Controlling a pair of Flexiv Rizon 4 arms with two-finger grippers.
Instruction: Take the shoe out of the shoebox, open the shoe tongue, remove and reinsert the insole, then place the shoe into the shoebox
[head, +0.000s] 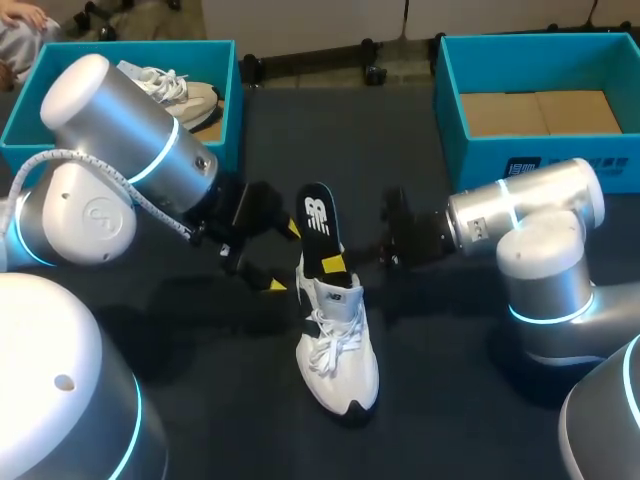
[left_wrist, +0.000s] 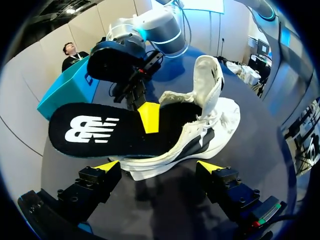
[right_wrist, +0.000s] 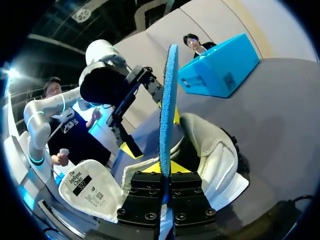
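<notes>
Dark table (head: 450, 400), left shoebox (head: 225, 100) at its far left corner with a pale second shoe (head: 175, 90) inside, right shoebox (head: 450, 130) at the far right corner. Mid-table, white shoe (head: 338, 350), toe toward the near edge, tongue (left_wrist: 210, 75) lifted. Black insole (head: 318, 220) half out of the heel — pinched between the fingers of the right gripper (head: 335, 265). Just left of the heel, left gripper (head: 282, 257), fingers spread wide.

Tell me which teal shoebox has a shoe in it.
The left shoebox: a white shoe lies inside. The right shoebox shows only bare cardboard.
</notes>
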